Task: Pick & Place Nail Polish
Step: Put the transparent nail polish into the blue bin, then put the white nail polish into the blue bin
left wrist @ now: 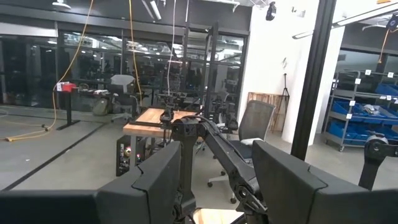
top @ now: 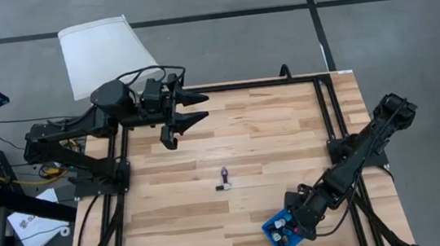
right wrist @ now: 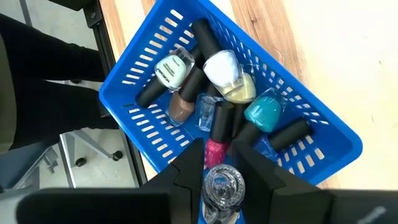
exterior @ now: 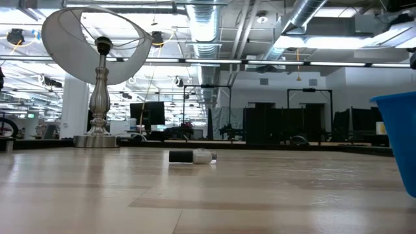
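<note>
Nail polish bottles point(right wrist: 214, 93) lie heaped in a blue slotted basket point(right wrist: 314, 121) at the near right part of the wooden tabletop point(top: 238, 137), close to its front edge. The heap holds a pale mint bottle point(right wrist: 170, 70), a white one point(right wrist: 222, 68), a yellowish one point(right wrist: 241, 90), a teal one point(right wrist: 262, 112), a brownish one point(right wrist: 181, 109) and a pink one point(right wrist: 214, 149), most with dark caps, leaning across each other.

The right end effector point(right wrist: 222, 180) hangs directly above the basket, its fingers set narrow on either side of a clear glass bottle point(right wrist: 224, 183). In the high view the right arm reaches down from the tabletop's right side to that basket point(top: 277, 233).

Two more bottles lie together near the middle of the tabletop, well apart from the basket; from table height one shows a dark cap and a pale body point(exterior: 192, 156).

The left end effector point(top: 190, 110) waits over the far left part of the tabletop, its fingers part open with nothing between them. A lamp with a white shade point(top: 106, 53) stands on the tabletop's far left corner.
</note>
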Tool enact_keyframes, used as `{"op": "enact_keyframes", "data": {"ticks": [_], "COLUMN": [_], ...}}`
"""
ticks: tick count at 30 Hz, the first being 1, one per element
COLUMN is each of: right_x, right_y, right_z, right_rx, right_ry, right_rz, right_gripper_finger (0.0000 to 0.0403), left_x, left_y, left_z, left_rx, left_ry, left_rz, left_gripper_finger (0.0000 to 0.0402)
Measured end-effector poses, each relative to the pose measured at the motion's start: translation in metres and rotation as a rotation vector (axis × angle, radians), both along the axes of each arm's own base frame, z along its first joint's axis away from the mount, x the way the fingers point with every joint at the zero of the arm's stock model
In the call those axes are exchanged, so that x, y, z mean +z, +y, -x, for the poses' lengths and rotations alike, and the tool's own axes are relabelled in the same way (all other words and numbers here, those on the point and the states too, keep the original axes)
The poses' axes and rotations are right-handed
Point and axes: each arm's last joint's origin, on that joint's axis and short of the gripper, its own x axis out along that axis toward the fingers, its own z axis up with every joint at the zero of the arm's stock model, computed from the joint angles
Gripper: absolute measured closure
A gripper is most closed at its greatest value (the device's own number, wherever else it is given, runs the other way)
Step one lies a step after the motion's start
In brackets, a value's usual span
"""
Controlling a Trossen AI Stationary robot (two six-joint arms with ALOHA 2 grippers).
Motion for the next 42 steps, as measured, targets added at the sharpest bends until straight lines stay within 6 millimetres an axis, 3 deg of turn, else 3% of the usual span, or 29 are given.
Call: {"op": "enact_keyframes", "data": {"ticks": [25,37,42], "right_x": [0.003,0.003,0.015], "right_y": [0.003,0.004,0.001], "right_z": [-0.004,-0.004,-0.001], "right_rx": [0.019,0.018,0.021], "right_ry": [-0.043,-0.038,-0.07], "right_rz": [-0.039,-0.052,-0.099], "right_gripper_finger": [0.0329,0.0214,0.0202], "left_x": [0.0,-0.001,-0.018], "left_y": [0.0,0.0,0.0], "left_z": [0.0,0.0,-0.002], "left_rx": [0.0,0.0,0.006], "left_ry": [0.0,0.012,0.195], "left_rz": [0.003,0.003,0.006], "left_gripper_finger": [0.0208,0.0208,0.0208]}}
